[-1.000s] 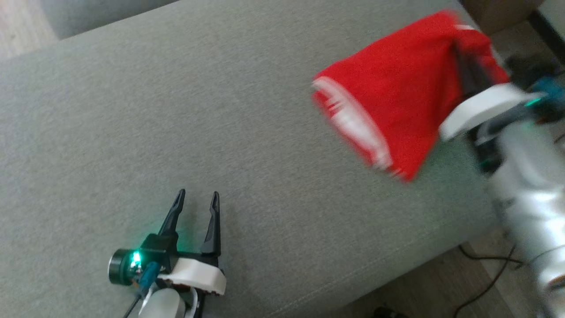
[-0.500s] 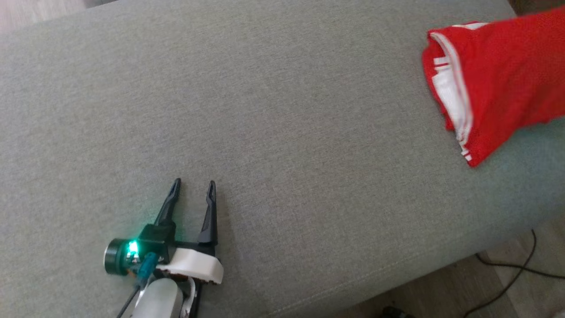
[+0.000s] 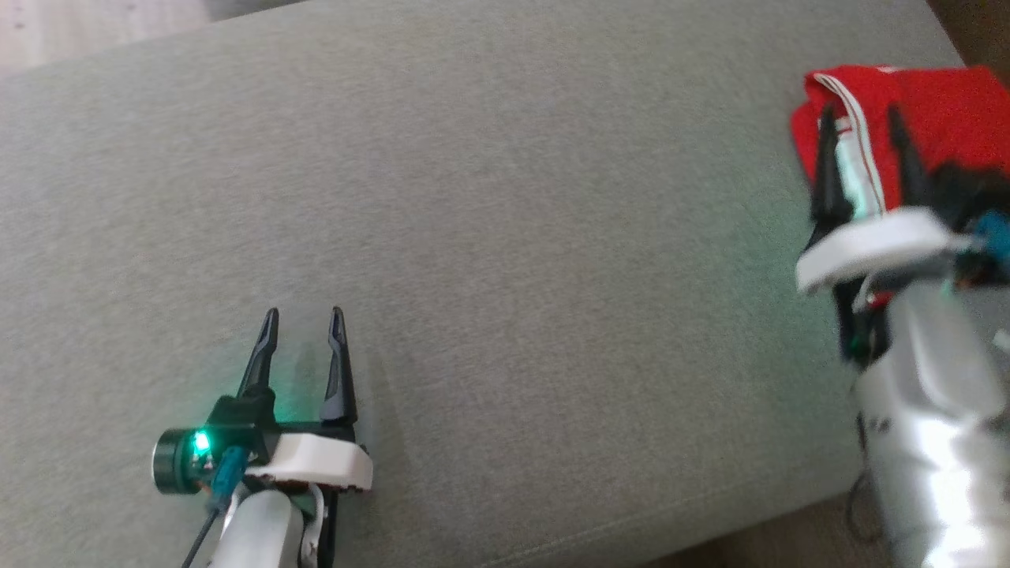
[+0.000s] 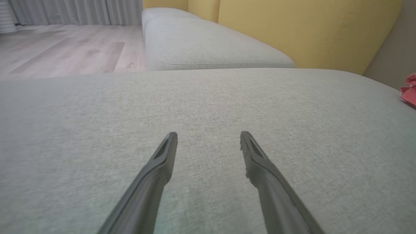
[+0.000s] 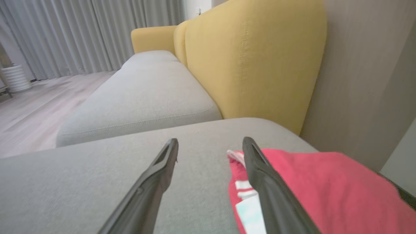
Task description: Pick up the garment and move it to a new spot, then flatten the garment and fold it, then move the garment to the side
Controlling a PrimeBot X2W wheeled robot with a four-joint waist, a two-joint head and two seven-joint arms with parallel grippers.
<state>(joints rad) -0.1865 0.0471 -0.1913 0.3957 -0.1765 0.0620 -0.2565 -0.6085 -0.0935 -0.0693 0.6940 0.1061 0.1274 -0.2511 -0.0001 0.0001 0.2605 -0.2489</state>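
The garment (image 3: 939,118) is red with white stripes and lies folded at the far right of the grey cushion (image 3: 505,237). In the right wrist view the garment (image 5: 325,188) spreads under and to the right of the right-hand finger. My right gripper (image 3: 864,118) stands open above the garment's left edge, with nothing between its fingers (image 5: 159,172). My left gripper (image 3: 304,319) rests open over bare cushion at the lower left, far from the garment. A sliver of red garment (image 4: 409,92) shows at the right edge of the left wrist view.
The cushion's front edge (image 3: 631,521) runs across the bottom right, with wood floor (image 3: 757,548) below it. A yellow sofa back (image 5: 253,61) and a second grey seat cushion (image 5: 143,97) lie beyond. Wood floor (image 4: 65,48) and grey curtains (image 5: 81,32) are further off.
My right gripper has opened and let go of the garment, which now lies on the cushion's right end. The head view has shifted. The left gripper stays open on the cushion.
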